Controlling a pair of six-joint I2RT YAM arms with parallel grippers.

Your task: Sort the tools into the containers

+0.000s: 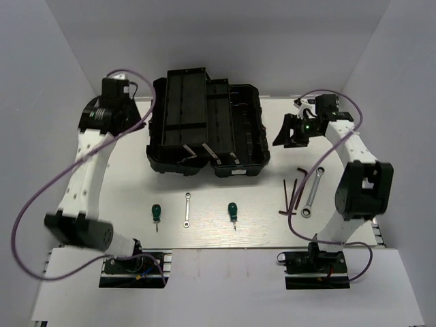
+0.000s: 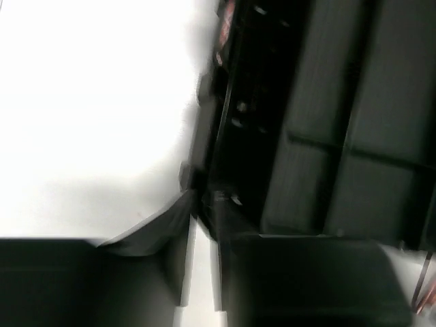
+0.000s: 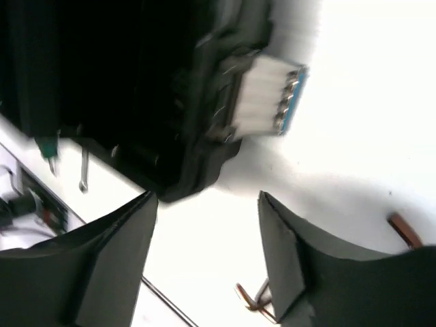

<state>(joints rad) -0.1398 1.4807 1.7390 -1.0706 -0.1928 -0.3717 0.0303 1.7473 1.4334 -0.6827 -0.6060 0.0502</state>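
- Screwdrivers, two, green handles: left screwdriver [image 1: 157, 214] and right screwdriver [image 1: 233, 212] lie on the table in front of the toolbox, well apart.
- Small wrench [image 1: 187, 208], silver: it lies between those two and touches neither.
- Larger wrench [image 1: 313, 192], silver: it lies slanted on the right side, just beside the hex keys.
- Hex keys [image 1: 293, 194], three, thin and dark: I see them bunched together in front of the box's right corner.
- Toolbox [image 1: 204, 122], black: it stands open at the far middle of the table.
- Right claw [image 1: 281, 133]: it is spread wide with nothing in it, and hangs just right of the toolbox, facing its side.
- Left claw [image 2: 201, 218]: it sits at the box's left edge. My view is blurred, but the jaws are almost together, with a thin slit of table between them and nothing held.
- Table [image 1: 340, 225], white.
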